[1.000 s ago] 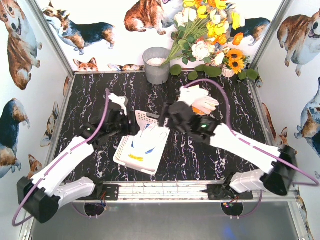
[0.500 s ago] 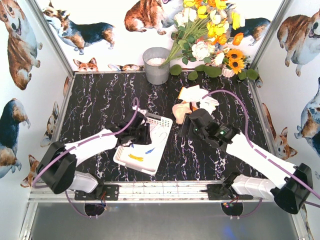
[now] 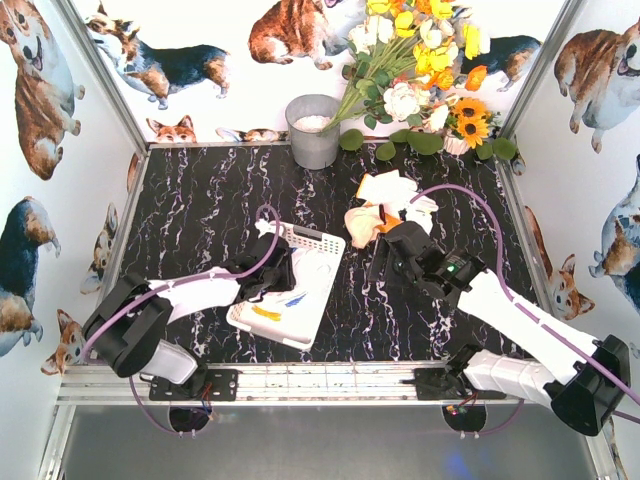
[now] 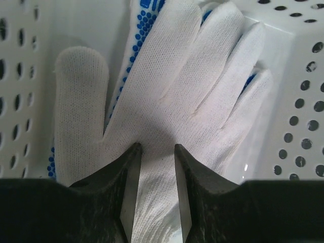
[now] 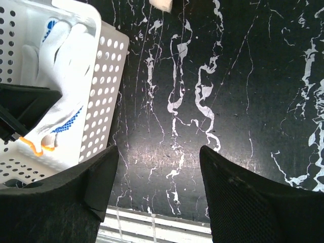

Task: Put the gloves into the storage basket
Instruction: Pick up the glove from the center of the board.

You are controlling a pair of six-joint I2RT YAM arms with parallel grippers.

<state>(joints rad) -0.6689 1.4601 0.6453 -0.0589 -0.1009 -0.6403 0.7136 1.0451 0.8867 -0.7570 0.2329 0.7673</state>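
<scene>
Looking down from overhead, the storage basket [image 3: 247, 311] sits on the black marbled table [image 3: 200, 200] near the front edge, tilted so its far end points to about one o'clock. The left gripper [image 3: 278, 275] is down inside it, coming in from the nine o'clock side. Its wrist camera has the close-up: jaws narrow, tips pressed onto the palm of a white glove [image 4: 187, 91] with nothing caught between them. That glove lies flat with its fingers spread toward twelve o'clock, and under it a blue-dotted glove [image 4: 147, 20] peeks out along the top. Perforated basket wall stands on either side.

Over on the other side, the right gripper [image 3: 385, 262] hangs above bare table at three o'clock from the basket, well clear of it. Its jaws stand wide with nothing between them (only the marble pattern shows in the gap). From its wrist view the basket is at ten o'clock, and an orange-yellow cuff [image 5: 33, 147] shows at the near end.

More gloves [image 3: 385, 190] wait in a loose heap on the table, at two o'clock from the basket and just beyond the right gripper. A grey bucket [image 3: 313, 130] stands at the back edge at twelve o'clock, with flowers [image 3: 415, 60] beside it.
</scene>
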